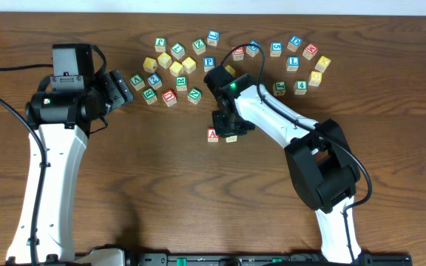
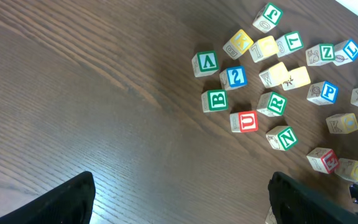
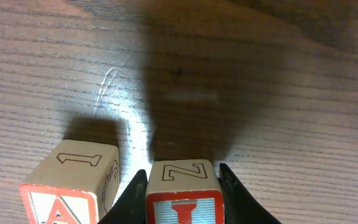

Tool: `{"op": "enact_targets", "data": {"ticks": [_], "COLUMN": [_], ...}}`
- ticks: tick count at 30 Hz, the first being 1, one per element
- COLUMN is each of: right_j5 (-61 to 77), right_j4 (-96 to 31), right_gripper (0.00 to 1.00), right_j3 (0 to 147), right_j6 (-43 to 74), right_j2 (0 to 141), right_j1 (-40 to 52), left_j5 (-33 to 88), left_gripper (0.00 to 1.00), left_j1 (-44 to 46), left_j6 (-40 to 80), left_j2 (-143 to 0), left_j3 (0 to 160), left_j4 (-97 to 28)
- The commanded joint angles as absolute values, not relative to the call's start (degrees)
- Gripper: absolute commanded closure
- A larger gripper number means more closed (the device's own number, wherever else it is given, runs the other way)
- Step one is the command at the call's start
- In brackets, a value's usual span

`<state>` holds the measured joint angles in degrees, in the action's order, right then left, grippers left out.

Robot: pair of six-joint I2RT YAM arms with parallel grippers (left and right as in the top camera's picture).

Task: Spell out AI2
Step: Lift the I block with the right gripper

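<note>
The right pincer [image 3: 184, 186] is clamped on the I block [image 3: 184, 200], with the A block [image 3: 67, 190] just beside its left finger and a thin gap between them. The I block seems to rest on the table [image 3: 260, 74], though its base is hidden. Best to seat it flat, square with the A, then part the fingers without nudging either. The left pincer [image 2: 182, 202] hangs spread and empty, with loose blocks [image 2: 246, 121] ahead of it.
</note>
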<state>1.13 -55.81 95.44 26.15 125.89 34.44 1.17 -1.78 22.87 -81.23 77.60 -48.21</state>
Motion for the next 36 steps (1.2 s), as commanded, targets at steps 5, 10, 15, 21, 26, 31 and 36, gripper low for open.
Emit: {"op": "enact_targets", "data": {"ticks": [5, 10, 15, 21, 26, 31, 36], "right_j5": [-1.4, -1.5, -1.8, -1.8, -1.1, -0.9, -0.4], "right_j4": [-55.5, -55.4, -55.3, -55.2, -55.5, -56.3, -56.6], "right_gripper": [0.90, 0.89, 0.89, 0.85, 0.80, 0.78, 0.73], "right_j3": [94.2, 94.1, 94.1, 94.1, 94.1, 94.1, 94.1], "right_j6": [28.3, 28.7, 28.7, 29.2, 29.4, 29.3, 29.3], "right_j2": [126.0, 126.0, 126.0, 126.0, 126.0, 126.0, 126.0], "right_j1": [35.0, 35.1, 35.5, 35.7, 35.7, 35.7, 35.7], "left_j5": [0.8, 0.8, 0.8, 0.8, 0.8, 0.8, 0.8], "left_gripper": [0.12, 0.12, 0.12, 0.12, 0.12, 0.12, 0.12], "left_j1": [-2.0, -2.0, -2.0, -2.0, -2.0, -2.0, -2.0], "left_j6": [23.0, 23.0, 23.0, 23.0, 23.0, 23.0, 23.0], "left_j2": [-81.7, -81.7, -81.7, -81.7, -81.7, -81.7, -81.7], "left_j3": [77.8, 77.8, 77.8, 77.8, 77.8, 77.8, 77.8], "left_j4": [-48.4, -48.4, -48.4, -48.4, -48.4, -48.4, -48.4]}}
